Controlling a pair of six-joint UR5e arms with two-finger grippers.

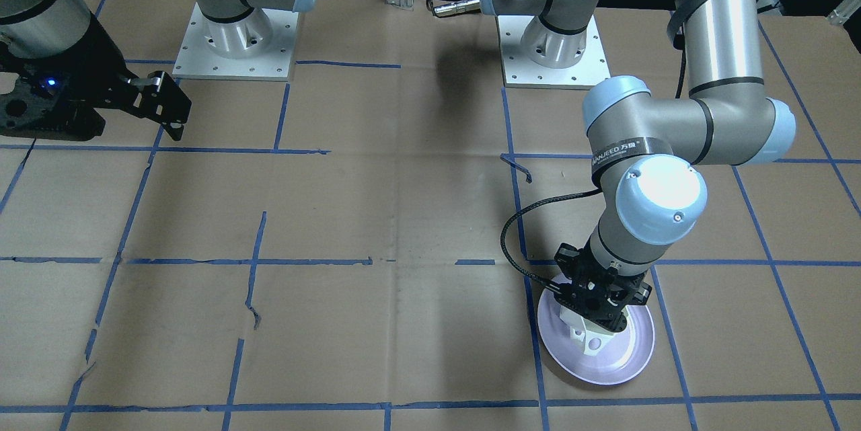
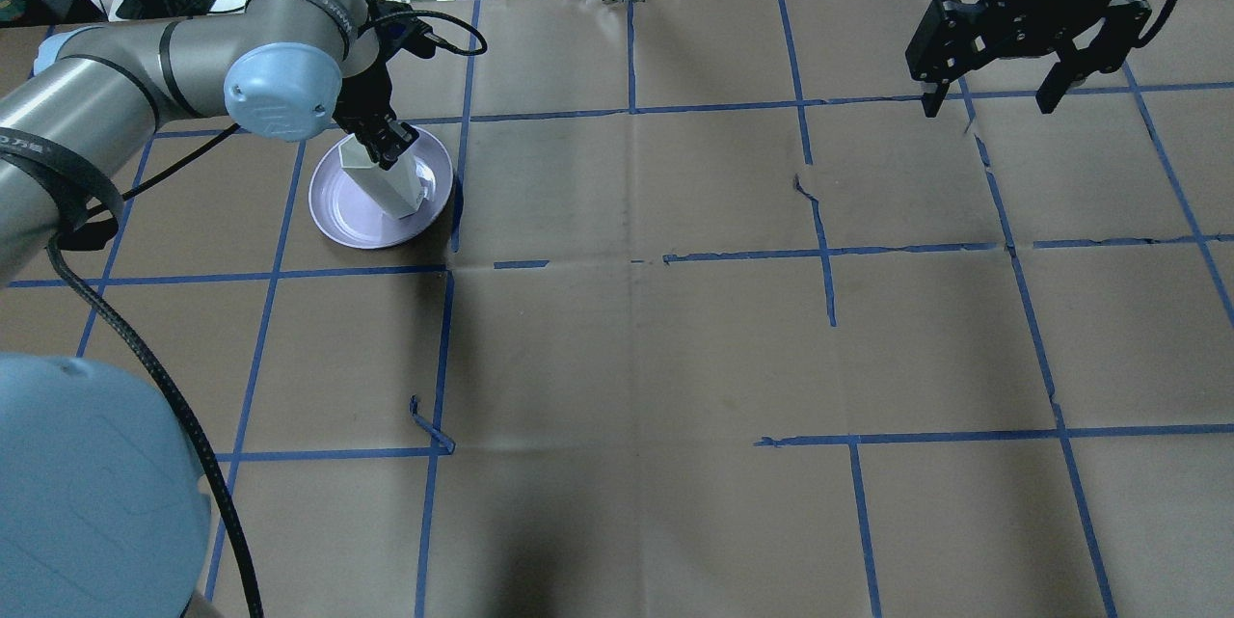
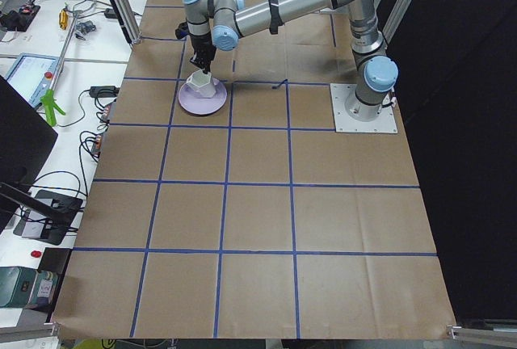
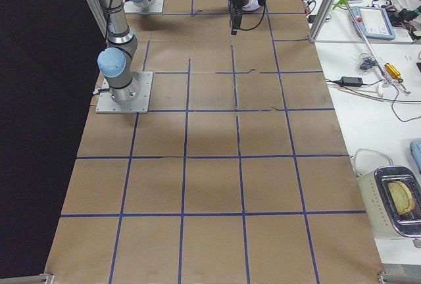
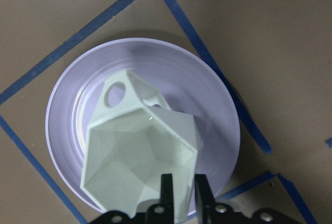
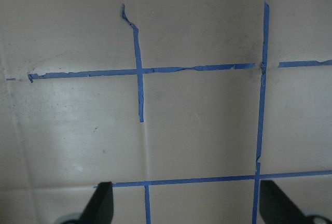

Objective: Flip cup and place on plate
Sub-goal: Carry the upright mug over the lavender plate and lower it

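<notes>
Nearest: left gripper (image 5: 182, 183), jaws opening around the cup's wall. Cup is mouth-up, tilted, over the plate (image 5: 210, 92); contact unclear. Flip looks done; set-down and release remain. Far off, right gripper (image 2: 990, 104) hangs above the surface (image 2: 675, 329), jaws wide, idle.

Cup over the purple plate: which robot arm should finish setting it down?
Left. The left gripper is opening at the cup wall, the cup tilted, mouth up, right over the plate. The right gripper hangs open and empty, far across the table.
</notes>
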